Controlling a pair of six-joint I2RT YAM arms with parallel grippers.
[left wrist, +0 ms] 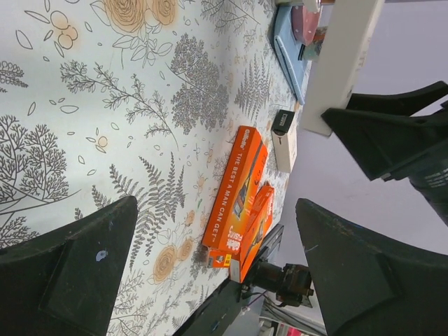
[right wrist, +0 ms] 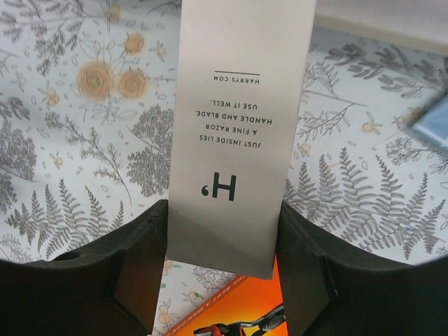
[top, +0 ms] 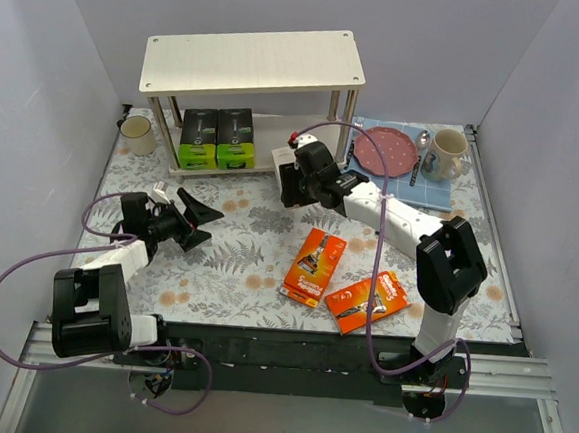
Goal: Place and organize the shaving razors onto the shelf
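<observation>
The shelf (top: 252, 61) stands at the back, and two black-and-green razor packs (top: 216, 138) sit upright side by side on its lower board. My right gripper (top: 290, 181) hovers just right of them, shut on a slim white razor box (right wrist: 238, 126) that sticks out between its fingers (right wrist: 140, 273) above the tablecloth. Two orange razor packs (top: 315, 267) (top: 366, 303) lie flat mid-table and also show in the left wrist view (left wrist: 236, 189). Another white box (left wrist: 283, 143) lies beyond them. My left gripper (top: 197, 221) rests open and empty at the left.
A cream mug (top: 138, 134) stands left of the shelf. At the back right a blue mat (top: 427, 192) carries a red plate (top: 385, 149), a spoon (top: 423, 142) and a patterned mug (top: 445, 154). Side walls close in on both sides.
</observation>
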